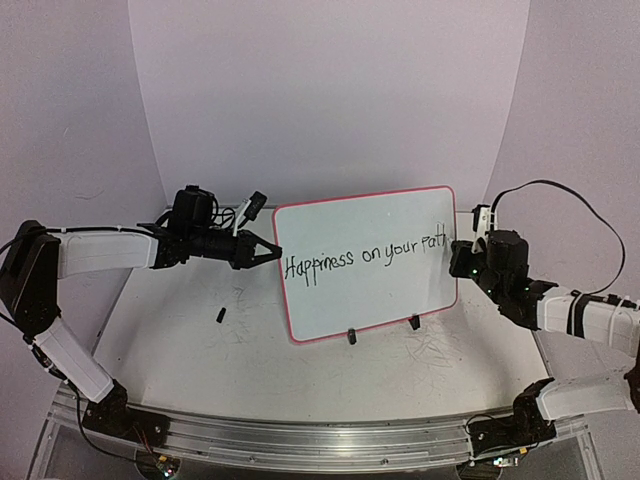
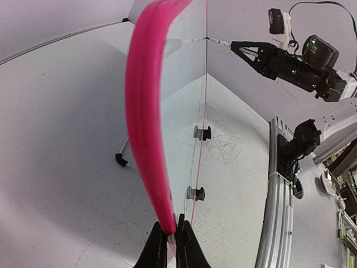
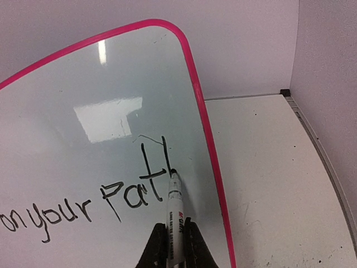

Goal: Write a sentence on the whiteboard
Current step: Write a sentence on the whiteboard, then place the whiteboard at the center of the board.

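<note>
The board (image 1: 375, 225) is standing upright on the table (image 1: 250, 365) between the two arms, resting on two black feet (image 1: 351, 336) along its lower edge. The left gripper (image 1: 272, 252) is reaching in from the left and pinching the board's left edge. In the left wrist view its fingers are pressing shut on the red rim (image 2: 142, 111), one on each face. The right gripper (image 1: 456, 262) is sitting just beside the board's right edge, level with the writing, and is clamping a marker (image 3: 174, 209) by its barrel (white, with print I cannot read). The marker is pointing up and away from the fingers, and its black tip is touching the board's face at the last letter. The sentence (image 1: 365, 260) is running in one line of thin black letters across the middle of the board, reading "Happiness on your path". Its start is lying just beside the left gripper and its end close to the rim next to the right gripper. A small black piece (image 1: 220, 314) is lying on the table left of the board.
</note>
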